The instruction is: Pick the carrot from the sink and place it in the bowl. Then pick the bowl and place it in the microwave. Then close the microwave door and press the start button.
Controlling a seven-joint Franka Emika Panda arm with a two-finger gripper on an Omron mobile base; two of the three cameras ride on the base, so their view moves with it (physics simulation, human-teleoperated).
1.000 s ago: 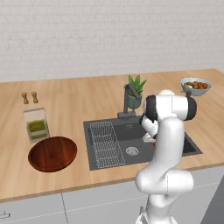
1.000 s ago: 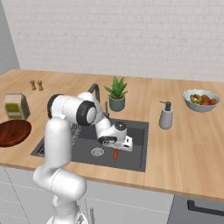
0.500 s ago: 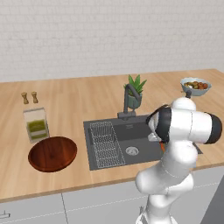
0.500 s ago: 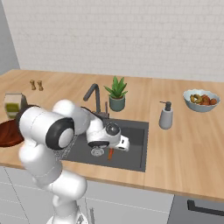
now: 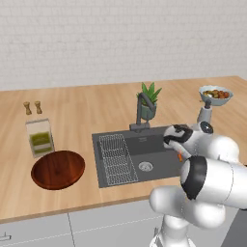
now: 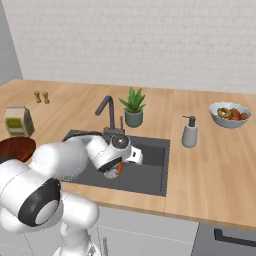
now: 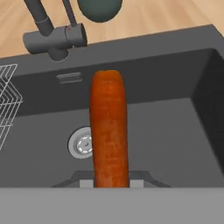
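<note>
The wooden surface (image 5: 96, 106) runs under a white brick wall, with the dark sink (image 5: 144, 140) set into it. The brown bowl (image 5: 58, 169) waits well to the left, beside the rack. Over the basin, the gripper (image 6: 116, 171) has its jaws narrowly closed on the carrot (image 7: 109, 131), held clear of the sink floor near the drain (image 7: 81, 143), probably for carrying to the bowl.
</note>
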